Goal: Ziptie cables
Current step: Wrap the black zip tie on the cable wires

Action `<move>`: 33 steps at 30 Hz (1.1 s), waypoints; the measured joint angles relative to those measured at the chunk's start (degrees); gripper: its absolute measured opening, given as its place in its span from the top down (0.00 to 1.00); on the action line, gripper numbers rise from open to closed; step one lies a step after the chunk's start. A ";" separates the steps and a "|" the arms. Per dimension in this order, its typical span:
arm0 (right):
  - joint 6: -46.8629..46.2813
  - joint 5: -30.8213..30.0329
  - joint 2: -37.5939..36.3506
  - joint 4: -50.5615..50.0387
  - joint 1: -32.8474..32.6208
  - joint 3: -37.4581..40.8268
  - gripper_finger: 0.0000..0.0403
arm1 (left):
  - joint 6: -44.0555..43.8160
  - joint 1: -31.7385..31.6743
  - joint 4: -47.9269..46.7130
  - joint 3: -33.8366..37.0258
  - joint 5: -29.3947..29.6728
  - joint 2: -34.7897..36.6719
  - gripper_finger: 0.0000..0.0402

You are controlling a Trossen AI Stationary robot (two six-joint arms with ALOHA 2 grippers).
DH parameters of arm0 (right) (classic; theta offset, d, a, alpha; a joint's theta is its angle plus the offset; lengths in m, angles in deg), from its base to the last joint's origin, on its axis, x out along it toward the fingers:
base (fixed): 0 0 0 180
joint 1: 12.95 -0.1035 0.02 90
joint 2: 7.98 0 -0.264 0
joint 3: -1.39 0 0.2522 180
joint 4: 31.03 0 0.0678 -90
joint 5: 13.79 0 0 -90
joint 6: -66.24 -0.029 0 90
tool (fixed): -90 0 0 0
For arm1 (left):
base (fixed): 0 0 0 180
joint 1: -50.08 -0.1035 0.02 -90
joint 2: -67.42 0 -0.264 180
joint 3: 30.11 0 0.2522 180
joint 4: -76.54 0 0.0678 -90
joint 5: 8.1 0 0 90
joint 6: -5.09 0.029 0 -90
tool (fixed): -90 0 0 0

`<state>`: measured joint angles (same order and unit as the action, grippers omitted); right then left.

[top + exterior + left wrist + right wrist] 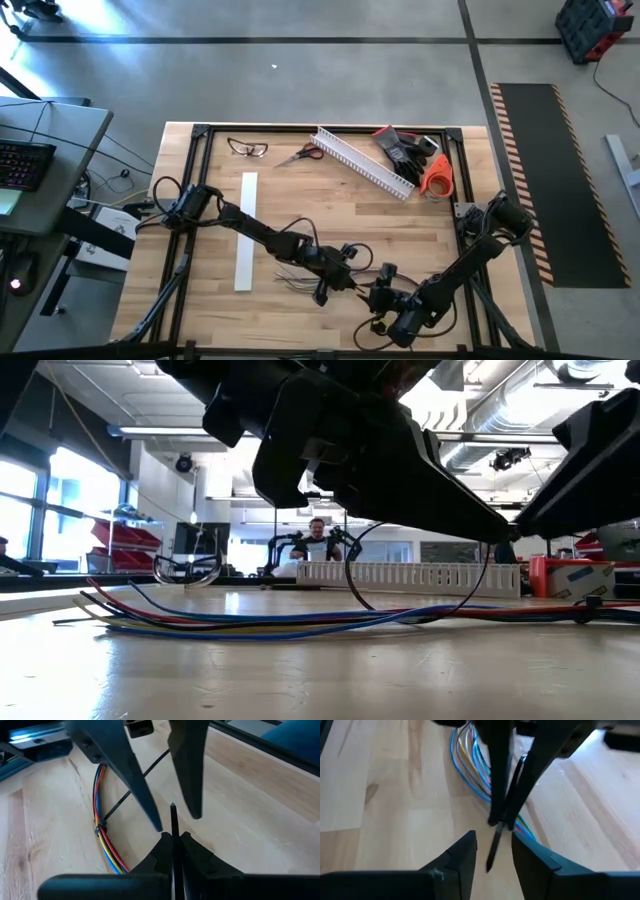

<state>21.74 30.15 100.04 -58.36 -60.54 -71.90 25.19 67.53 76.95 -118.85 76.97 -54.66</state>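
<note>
Cables (250, 622) lie nearest, a limp bundle of red, blue, yellow and white wires on the wooden table (440, 250), near-centre, running left to right just in front of both grippers. One ziptie (101, 827) is looped around the bundle, its thin dark tail sticking out across the wood.

Left gripper (174, 840) sits low at near-centre, just right of the bundle, clenched on a second ziptie (173, 817) that stands straight out past its fingertips. Right gripper (493, 845) faces it from the right, just beside it, fingers parted and straddling that strip's free tip. No clear contact with either finger, so nothing is grasped on this side.

Far half of the table: white slotted channel (362, 160) lying diagonally, scissors (300, 155) and safety glasses (247, 149) to its left, black gloves (400, 148) and an orange tape roll (437, 175) to its right. White flat strip (246, 232) lies left of centre. Person (317, 538) visible in the room well beyond the table.
</note>
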 joint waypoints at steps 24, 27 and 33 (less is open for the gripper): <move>0.82 -1.64 2.60 0.63 0.28 -1.42 0.81 | -1.86 0.04 0.38 0.00 -0.11 0.00 1.00; -1.30 -1.54 2.60 -2.22 0.20 -2.58 0.81 | -1.90 0.04 0.44 -0.02 -0.06 0.00 1.00; -3.22 -1.75 2.60 -3.62 0.13 -3.06 0.81 | -1.90 0.02 0.31 -0.02 0.02 0.00 1.00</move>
<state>18.52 28.40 102.64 -61.98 -60.41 -74.96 23.29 67.56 77.26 -118.87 76.99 -54.66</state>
